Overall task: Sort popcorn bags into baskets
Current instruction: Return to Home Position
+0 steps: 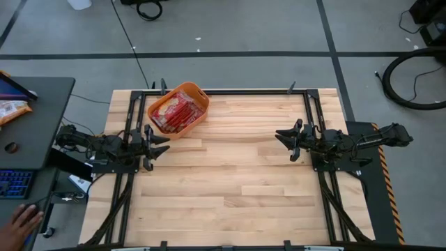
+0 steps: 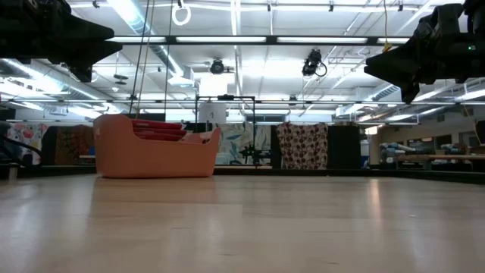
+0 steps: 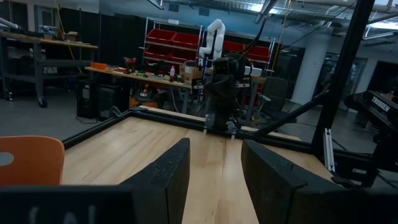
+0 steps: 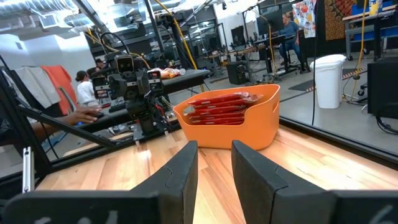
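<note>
We hold the left gripper (image 1: 161,144) and the right gripper (image 1: 283,143) raised at opposite sides of the table (image 1: 230,202). Both have their fingers spread and hold nothing. We judge this a rest pose, since every popcorn bag (image 1: 175,115) we see lies stacked inside the basket (image 1: 198,89). It stands near the far left corner, just beside the left gripper.

High camera: straight down, far off, whole counter (image 1: 230,174) and both my arms in frame; basket (image 1: 203,106) at 11 o'clock. Low camera: counter level, facing the room, basket at 9 o'clock. Left wrist camera: looks past my left jaws across to my right arm (image 3: 221,93). Right wrist camera: opposite heading, toward left arm (image 4: 130,81), basket close. All four catch the basket.
</note>
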